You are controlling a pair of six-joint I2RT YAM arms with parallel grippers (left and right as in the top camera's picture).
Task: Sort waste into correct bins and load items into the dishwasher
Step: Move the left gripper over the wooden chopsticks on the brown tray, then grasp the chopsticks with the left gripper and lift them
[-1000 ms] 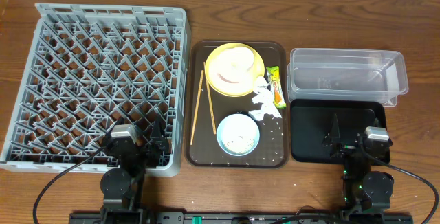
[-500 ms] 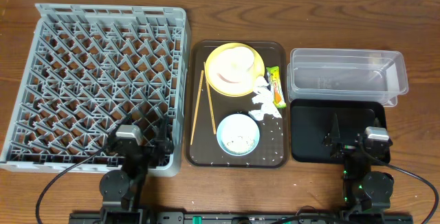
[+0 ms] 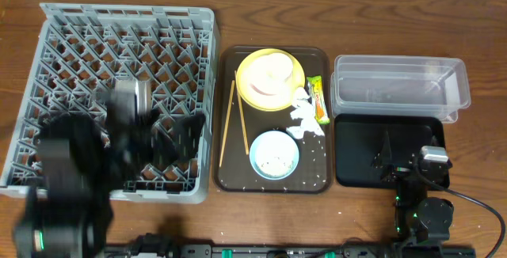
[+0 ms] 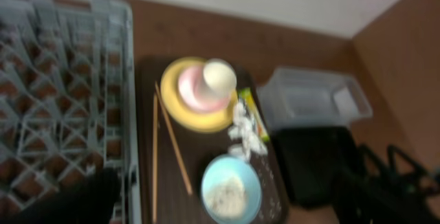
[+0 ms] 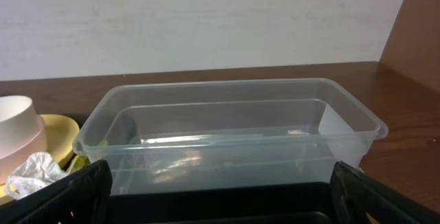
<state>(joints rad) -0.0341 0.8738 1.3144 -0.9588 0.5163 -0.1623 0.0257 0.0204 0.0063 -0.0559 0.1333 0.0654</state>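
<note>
The grey dishwasher rack (image 3: 127, 44) fills the left of the table. My left gripper (image 3: 176, 135) hangs blurred above its front right part, open and holding nothing; in its own view the gripper (image 4: 227, 196) looks down on the brown tray. There lie the yellow plate (image 3: 297, 72) with the white cup (image 3: 268, 74) on it, the chopsticks (image 3: 228, 123), the light blue bowl (image 3: 255, 159), paper scraps (image 3: 301, 115), the wrapper (image 3: 318, 100) and rice grains (image 3: 313, 159). My right gripper (image 3: 388, 159) stands open over the black tray (image 3: 356, 143), facing the clear tub (image 5: 227, 135).
The brown serving tray (image 3: 230, 171) lies between the rack and the two bins. The clear tub (image 3: 400, 88) sits behind the black tray. A pale wall closes the far side of the table.
My left arm has risen from the table's front edge and swung up over the rack's front, blurred with motion. The right arm has not moved.
</note>
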